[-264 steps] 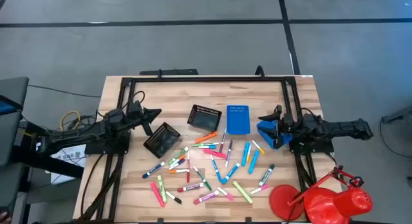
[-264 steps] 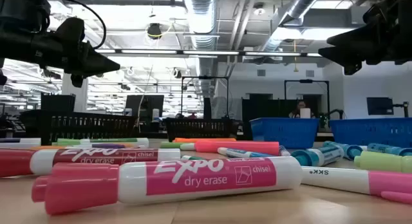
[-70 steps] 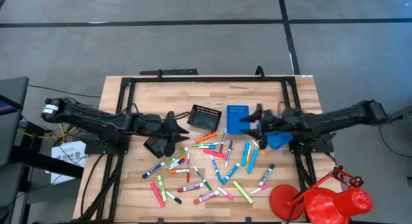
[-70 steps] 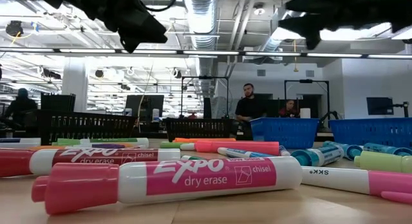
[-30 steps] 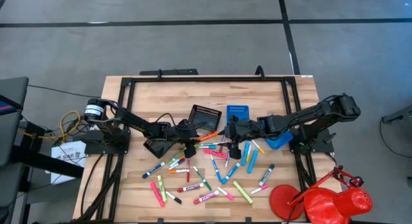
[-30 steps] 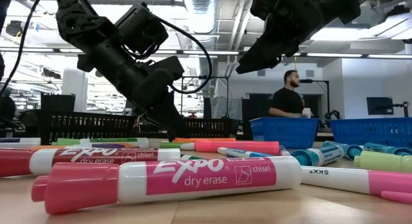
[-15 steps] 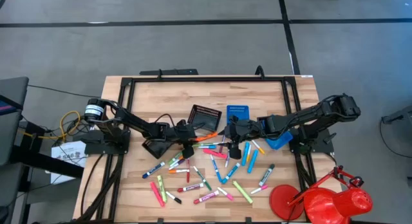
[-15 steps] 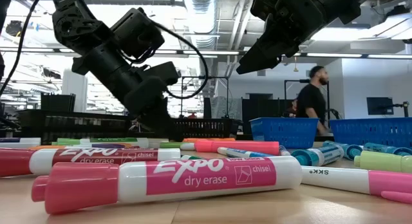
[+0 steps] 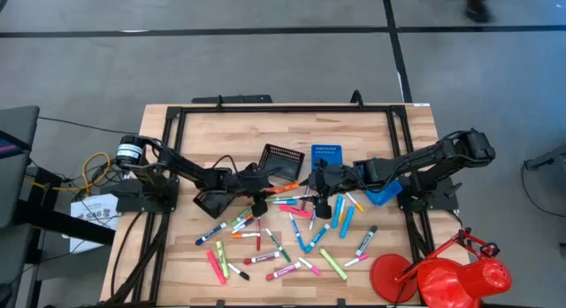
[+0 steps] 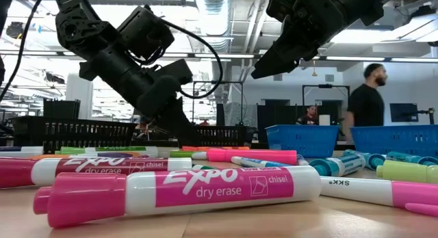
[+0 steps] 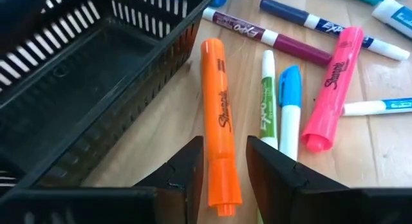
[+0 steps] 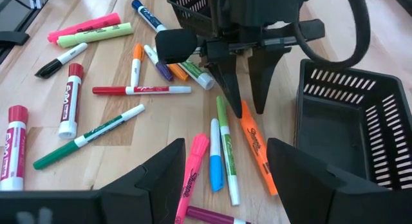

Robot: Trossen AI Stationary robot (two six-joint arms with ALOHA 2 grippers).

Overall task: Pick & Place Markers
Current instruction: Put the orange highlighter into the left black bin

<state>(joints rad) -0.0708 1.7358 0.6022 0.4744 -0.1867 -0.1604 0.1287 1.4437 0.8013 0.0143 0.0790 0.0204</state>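
Straddling orange marker [image 11: 217, 121]: left tool [image 11: 224, 165], open

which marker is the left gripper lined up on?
The orange marker beside the black tray. The left gripper has one open finger on each side of it; the green, blue and pink markers lie outside the fingers.

Orange marker [image 11: 217, 121] beside black mesh tray [image 11: 84, 76]. Near it: green-and-white marker [image 11: 266, 98], blue-and-white one [image 11: 290, 108], pink highlighter [image 11: 331, 89]. Blue mesh tray [image 9: 326, 154] farther along light wood table [image 9: 212, 122]. Red lamp [image 9: 455, 277] at a corner.
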